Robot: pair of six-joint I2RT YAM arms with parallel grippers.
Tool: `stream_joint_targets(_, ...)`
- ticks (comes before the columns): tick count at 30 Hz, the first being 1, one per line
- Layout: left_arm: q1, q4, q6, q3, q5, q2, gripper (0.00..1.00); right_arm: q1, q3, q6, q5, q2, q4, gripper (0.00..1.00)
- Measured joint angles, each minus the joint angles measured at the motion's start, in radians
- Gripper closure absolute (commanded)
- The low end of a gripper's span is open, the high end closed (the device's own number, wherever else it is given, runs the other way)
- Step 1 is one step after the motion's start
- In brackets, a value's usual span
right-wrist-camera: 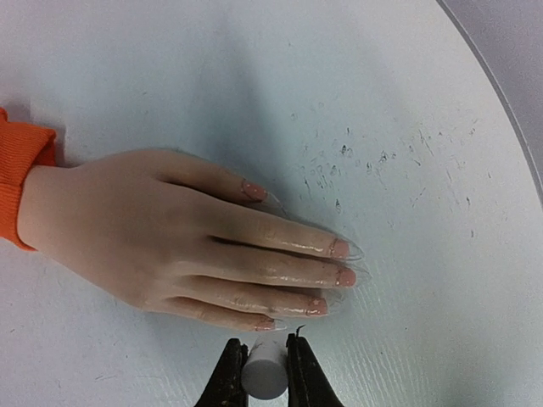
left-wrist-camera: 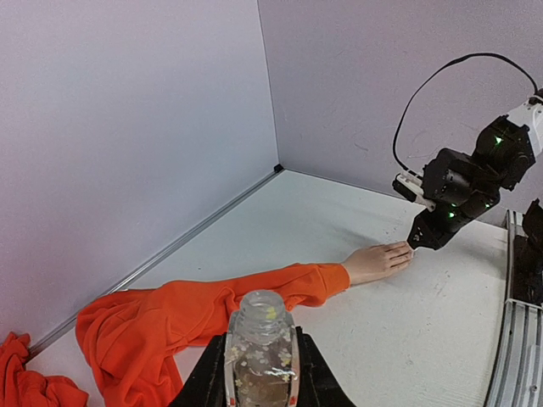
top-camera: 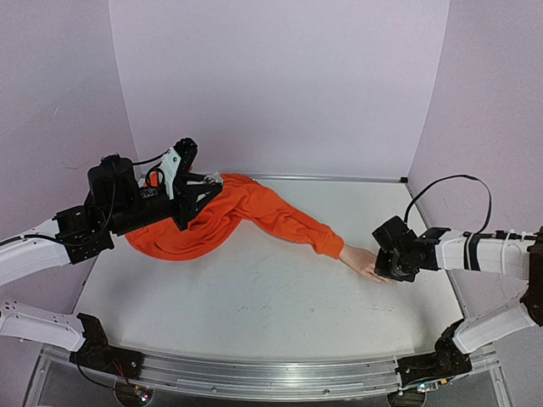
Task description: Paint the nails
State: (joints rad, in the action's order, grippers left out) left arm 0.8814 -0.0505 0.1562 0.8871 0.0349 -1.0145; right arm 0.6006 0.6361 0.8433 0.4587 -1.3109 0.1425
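The pale mannequin hand [right-wrist-camera: 161, 233] lies flat on the white table, joined to an orange sleeve [top-camera: 271, 212]. Its pinkish nails [right-wrist-camera: 339, 248] carry long clear tips that point right in the right wrist view. My right gripper [right-wrist-camera: 265, 352] hovers just beside the little finger's nail [right-wrist-camera: 267, 323], shut on a white cylindrical brush handle [right-wrist-camera: 264, 373]; the brush tip is hidden under it. In the top view that gripper [top-camera: 386, 270] sits over the fingertips of the hand [top-camera: 361, 259]. My left gripper [left-wrist-camera: 260, 373] is raised at the back left, shut on a small clear glassy bottle [left-wrist-camera: 260, 339] that is uncapped and upright.
The orange garment bunches into a heap [top-camera: 170, 237] under the left arm. Lilac walls close the table on three sides, and a metal rail [top-camera: 271, 373] runs along the near edge. A black cable [top-camera: 450, 180] loops above the right arm.
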Motion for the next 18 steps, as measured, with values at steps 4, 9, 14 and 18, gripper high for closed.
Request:
stream_joint_targets(4,0.0,0.0,0.0,0.0,0.007,0.0,1.0,0.0,0.0,-0.02,-0.006,0.012,-0.017,1.0)
stream_joint_targets(9,0.0,0.0,-0.001,0.0,0.015,0.0,1.0,0.0,0.0,-0.029,-0.006,0.002,-0.026,1.0)
stream_joint_targets(14,0.0,0.0,-0.001,0.0,0.015,0.0,1.0,0.0,0.0,-0.036,-0.007,-0.01,-0.031,1.0)
stream_joint_targets(18,-0.001,0.0,-0.001,0.0,0.015,0.0,1.0,0.0,0.0,-0.038,-0.007,-0.012,-0.033,1.0)
